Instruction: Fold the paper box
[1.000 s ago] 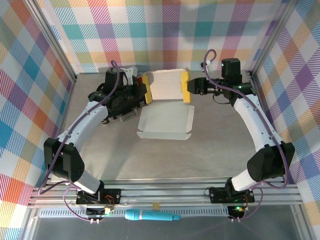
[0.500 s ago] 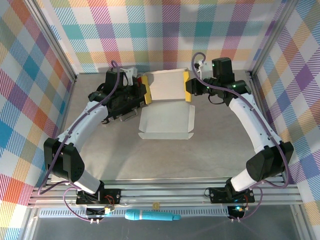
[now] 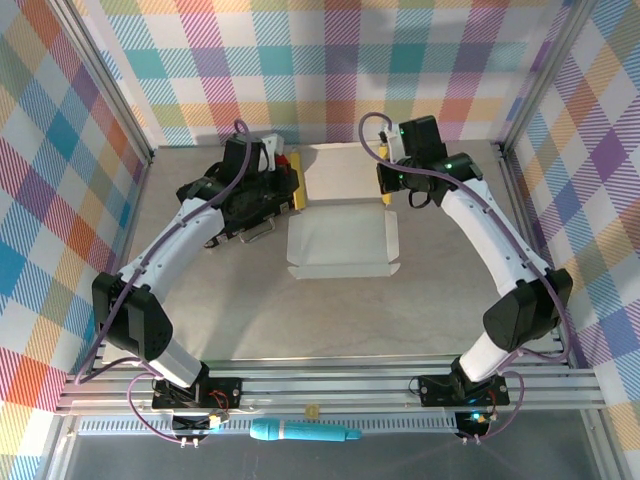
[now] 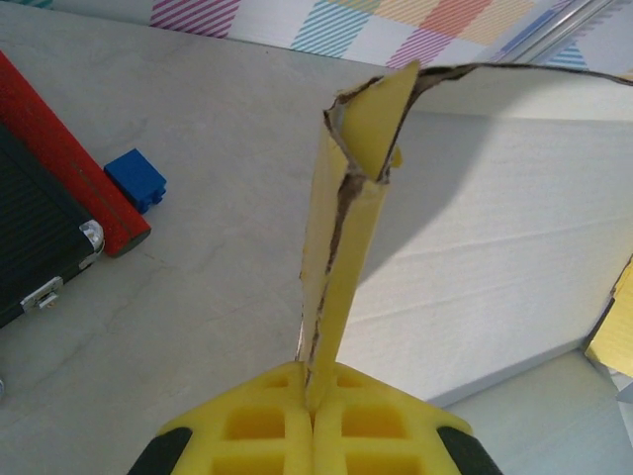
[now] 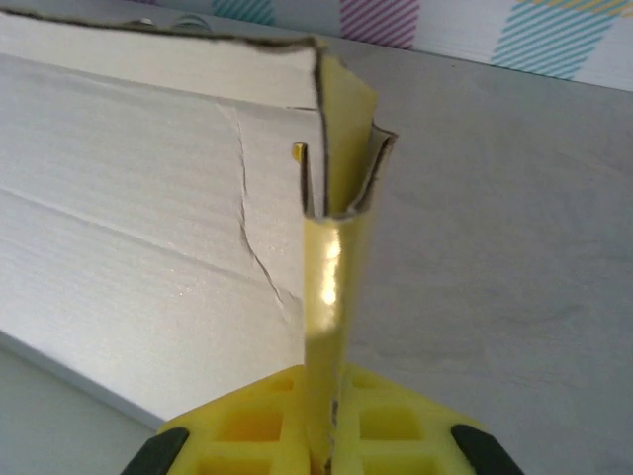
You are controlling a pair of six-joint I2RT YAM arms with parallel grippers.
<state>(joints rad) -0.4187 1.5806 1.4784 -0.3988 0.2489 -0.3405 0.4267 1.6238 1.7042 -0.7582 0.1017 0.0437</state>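
**Both my hands are clamped on the raised side flaps of the thin yellow cardboard paper box (image 3: 340, 215), which is pale whitish inside.**

The black rectangular case (image 4: 30, 237), red-edged with a metal latch, lies on the grey counter (image 3: 330, 320). Just right of it, my left hand (image 4: 315, 396) is closed on the paper box's case-side flap, which stands upright between my pads. The paper box rests open on the counter right of the case, its front panel lying flat. On the side farthest from the case, my right hand (image 5: 321, 396) is closed on the other upright flap. I judge the card to be light, thin and quick to crease or tear. A crooked crack line marks its inner face, so I'd grip low near the folds and press gently.
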